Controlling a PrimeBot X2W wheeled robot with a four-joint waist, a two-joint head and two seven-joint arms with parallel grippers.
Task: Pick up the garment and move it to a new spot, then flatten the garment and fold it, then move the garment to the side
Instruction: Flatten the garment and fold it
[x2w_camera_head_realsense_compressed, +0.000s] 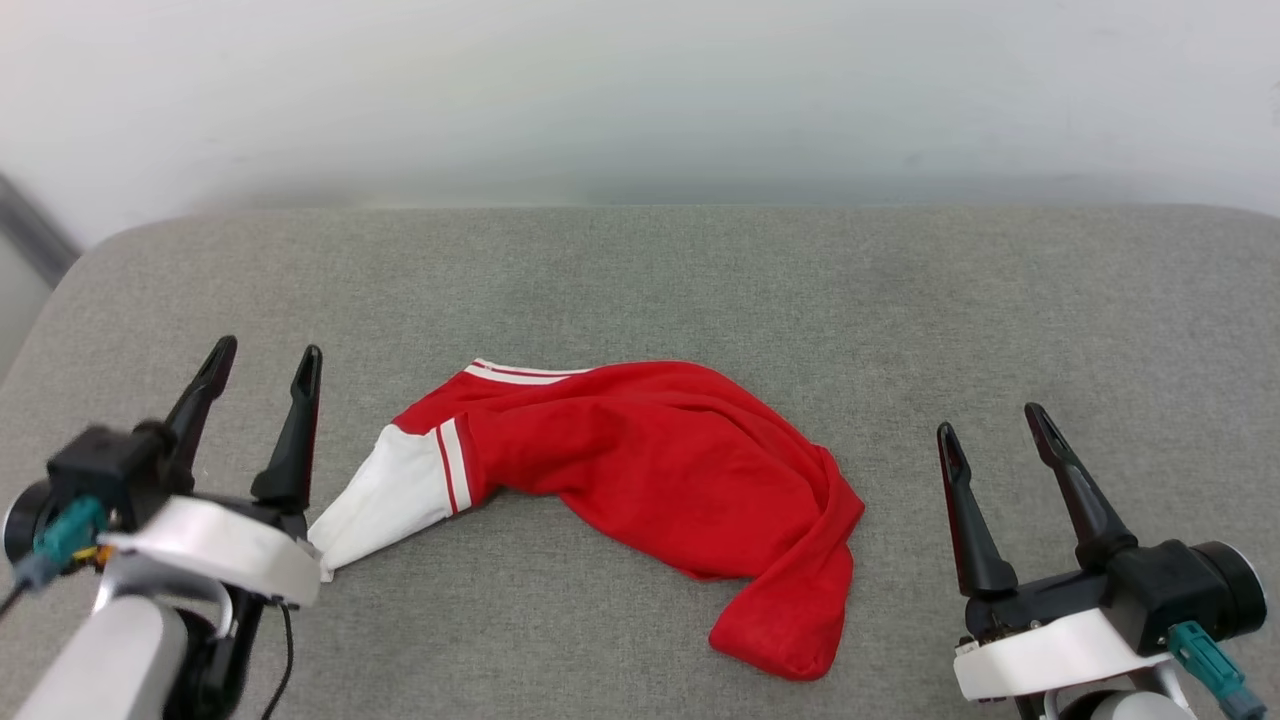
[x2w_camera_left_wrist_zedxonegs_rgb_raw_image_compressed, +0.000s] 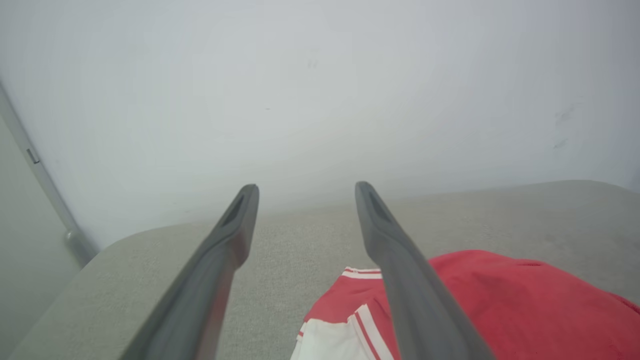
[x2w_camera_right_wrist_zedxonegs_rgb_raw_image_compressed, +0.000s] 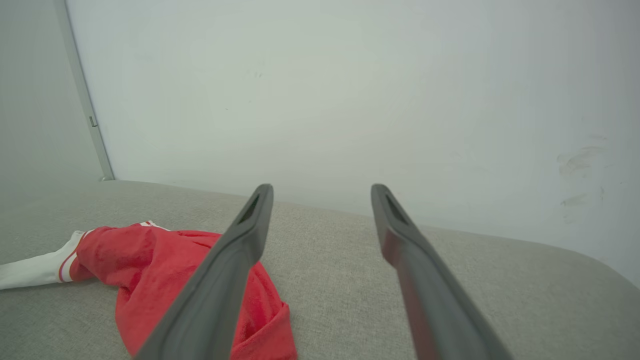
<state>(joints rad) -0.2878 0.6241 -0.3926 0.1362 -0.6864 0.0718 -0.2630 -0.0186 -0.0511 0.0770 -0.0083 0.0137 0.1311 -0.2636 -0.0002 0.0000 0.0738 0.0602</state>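
Note:
The garment (x2w_camera_head_realsense_compressed: 650, 470) is a red T-shirt with a white sleeve and red-white stripe trim, lying crumpled in a curved heap in the middle of the grey cushion. Its white sleeve points toward my left gripper (x2w_camera_head_realsense_compressed: 265, 355), which stands open just left of it with nothing between its fingers. The left wrist view has the garment (x2w_camera_left_wrist_zedxonegs_rgb_raw_image_compressed: 525, 300) low on the right behind the right finger, with the left gripper (x2w_camera_left_wrist_zedxonegs_rgb_raw_image_compressed: 305, 187) open above the cushion. My right gripper (x2w_camera_head_realsense_compressed: 990, 420) is open and empty to the right of the heap. The right wrist view puts the garment (x2w_camera_right_wrist_zedxonegs_rgb_raw_image_compressed: 150, 265) at lower left of the right gripper (x2w_camera_right_wrist_zedxonegs_rgb_raw_image_compressed: 322, 189).
The grey fabric cushion (x2w_camera_head_realsense_compressed: 900, 300) spreads wide, with rounded corners at the back left and back right. A pale wall (x2w_camera_head_realsense_compressed: 640, 90) rises right behind it. A grey vertical strip (x2w_camera_right_wrist_zedxonegs_rgb_raw_image_compressed: 85, 95) runs down the wall at the left.

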